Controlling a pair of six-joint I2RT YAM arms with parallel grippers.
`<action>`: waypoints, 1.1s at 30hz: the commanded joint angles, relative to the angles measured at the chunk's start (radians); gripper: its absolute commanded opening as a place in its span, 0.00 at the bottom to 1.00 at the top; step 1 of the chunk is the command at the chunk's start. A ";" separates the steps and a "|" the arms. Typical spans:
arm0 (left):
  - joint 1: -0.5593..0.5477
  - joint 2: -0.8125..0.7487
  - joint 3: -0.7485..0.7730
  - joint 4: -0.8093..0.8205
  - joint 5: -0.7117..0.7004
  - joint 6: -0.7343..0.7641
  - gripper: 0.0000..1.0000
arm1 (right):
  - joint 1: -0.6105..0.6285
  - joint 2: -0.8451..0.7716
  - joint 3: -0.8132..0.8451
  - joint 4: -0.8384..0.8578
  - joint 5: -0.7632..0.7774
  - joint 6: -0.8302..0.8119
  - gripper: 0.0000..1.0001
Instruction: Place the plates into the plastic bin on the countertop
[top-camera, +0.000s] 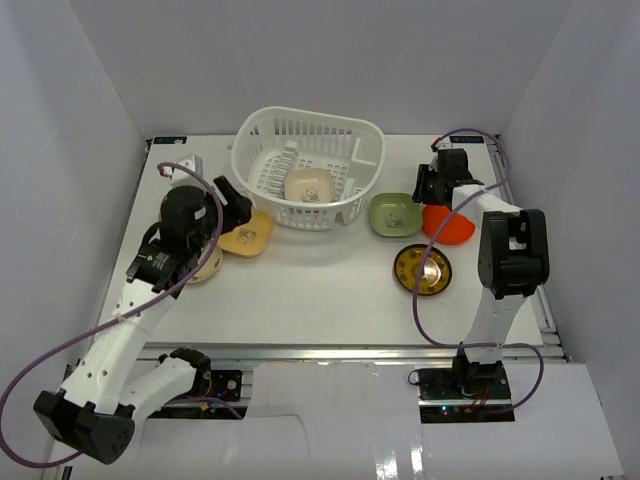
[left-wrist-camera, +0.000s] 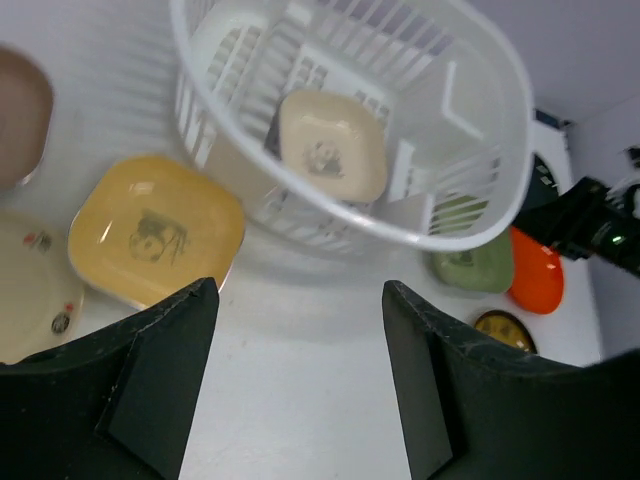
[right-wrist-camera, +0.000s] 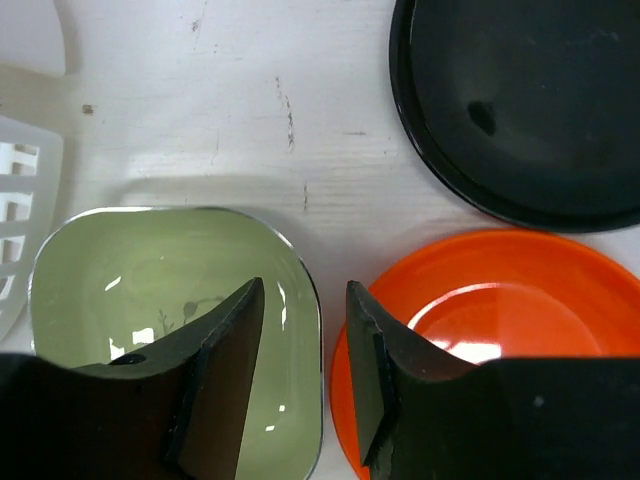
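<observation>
The white plastic bin stands at the back middle of the countertop with a cream plate inside. The bin and that plate also show in the left wrist view. My left gripper is open and empty above the bare top, just right of a yellow plate. My right gripper is open, one finger over the green plate, the other over the orange-red plate, straddling the green plate's right rim. A black plate lies beyond.
A patterned gold plate lies in front of the green plate and the orange-red plate. A cream plate and a brown plate lie left of the yellow one. White walls close in the sides and back.
</observation>
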 joint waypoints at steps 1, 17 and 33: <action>0.009 -0.019 -0.222 -0.078 -0.055 -0.096 0.77 | -0.006 0.070 0.078 -0.035 -0.027 -0.044 0.45; 0.028 0.081 -0.474 0.149 -0.114 -0.274 0.82 | -0.006 0.052 0.069 -0.015 -0.038 -0.022 0.08; 0.038 0.328 -0.488 0.408 -0.247 -0.374 0.77 | -0.001 -0.594 -0.100 0.021 -0.039 0.072 0.08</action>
